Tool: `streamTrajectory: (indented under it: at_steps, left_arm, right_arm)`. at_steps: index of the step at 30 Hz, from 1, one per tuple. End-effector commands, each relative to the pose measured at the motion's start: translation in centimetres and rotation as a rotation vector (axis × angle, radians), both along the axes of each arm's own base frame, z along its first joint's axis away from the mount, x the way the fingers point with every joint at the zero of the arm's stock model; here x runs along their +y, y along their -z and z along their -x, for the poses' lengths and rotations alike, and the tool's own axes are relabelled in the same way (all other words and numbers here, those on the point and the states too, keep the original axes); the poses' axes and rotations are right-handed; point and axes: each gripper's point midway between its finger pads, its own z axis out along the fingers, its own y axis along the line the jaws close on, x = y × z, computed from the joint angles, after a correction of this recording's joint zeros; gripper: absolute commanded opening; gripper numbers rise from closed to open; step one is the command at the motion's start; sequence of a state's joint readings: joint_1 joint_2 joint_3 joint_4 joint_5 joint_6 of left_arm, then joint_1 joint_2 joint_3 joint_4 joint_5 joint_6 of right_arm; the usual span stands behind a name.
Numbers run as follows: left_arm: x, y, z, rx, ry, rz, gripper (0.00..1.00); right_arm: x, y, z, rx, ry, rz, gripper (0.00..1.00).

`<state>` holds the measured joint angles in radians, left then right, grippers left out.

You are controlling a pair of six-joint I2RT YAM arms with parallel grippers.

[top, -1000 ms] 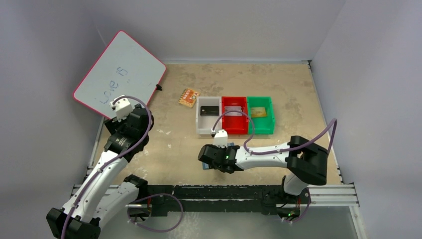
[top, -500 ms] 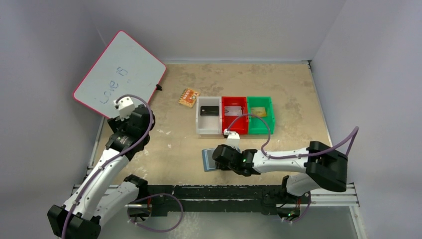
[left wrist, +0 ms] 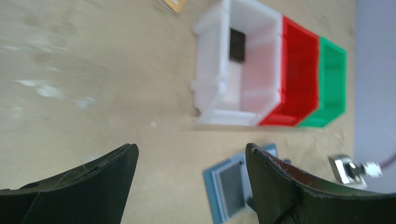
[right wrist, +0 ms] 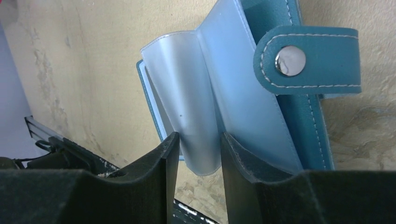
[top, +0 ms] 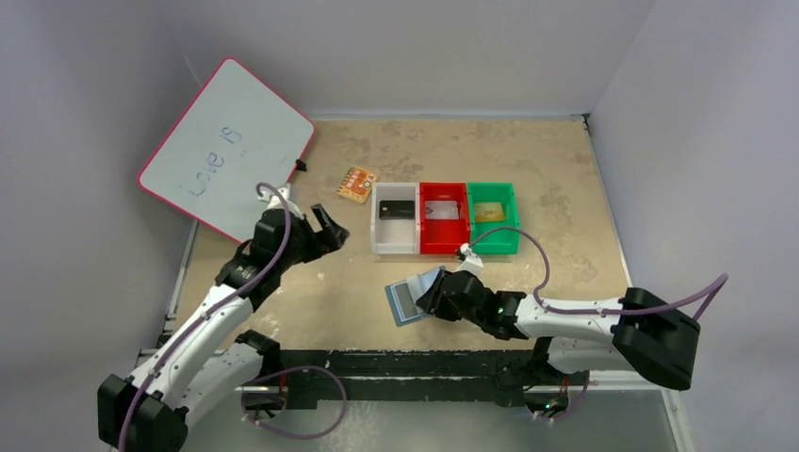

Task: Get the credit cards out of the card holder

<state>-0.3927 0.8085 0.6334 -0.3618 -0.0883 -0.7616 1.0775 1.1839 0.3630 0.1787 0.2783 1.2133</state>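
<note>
Three credit cards (top: 396, 209) counted, one per bin (top: 376, 229). One card holder (top: 405, 303) lies at 6 o'clock; right gripper (right wrist: 198, 145) clamped on its sleeve (right wrist: 201, 112), left gripper (left wrist: 191, 151) apart.

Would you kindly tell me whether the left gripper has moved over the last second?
Yes. The left gripper has swung right, away from the whiteboard and toward the white bin.
</note>
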Motion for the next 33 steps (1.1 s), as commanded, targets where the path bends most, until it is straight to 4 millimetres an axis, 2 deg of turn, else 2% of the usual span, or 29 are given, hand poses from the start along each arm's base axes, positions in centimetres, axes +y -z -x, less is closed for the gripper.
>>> streamTrajectory:
  at_steps: [1,4,8,12,19,23,28,33]
  left_arm:
    - [-9.2,-2.5,2.3,-0.022,0.333,0.233,0.85]
    - [-12.5,-1.7,3.6,0.012,0.409,0.218,0.85]
    - [-15.3,0.4,4.5,0.058,0.425,0.247,0.83]
    - [-16.5,2.7,4.9,0.106,0.406,0.236,0.83]
    - [-19.4,5.3,5.1,0.167,0.41,0.277,0.83]
    - [-20.9,6.5,5.4,0.19,0.408,0.269,0.82]
    - [-21.7,8.2,5.3,0.218,0.376,0.267,0.81]
    - [-23.4,8.7,5.2,0.22,0.385,0.275,0.78]
  right_arm:
    - [0.7,-1.1,-0.3,0.003,0.039,-0.095,0.41]
    - [0.5,-0.8,-0.4,0.01,0.048,-0.093,0.41]
    - [0.2,-0.7,-0.5,0.012,0.055,-0.093,0.41]
    - [0.0,-0.6,-0.6,0.011,0.058,-0.092,0.41]
    - [-0.5,-0.3,-0.6,0.013,0.072,-0.096,0.41]
    - [-0.7,-0.2,-0.6,0.013,0.074,-0.096,0.41]
    - [-1.2,-0.2,-0.5,0.008,0.08,-0.097,0.41]
    - [-1.7,-0.1,-0.4,0.007,0.092,-0.103,0.41]
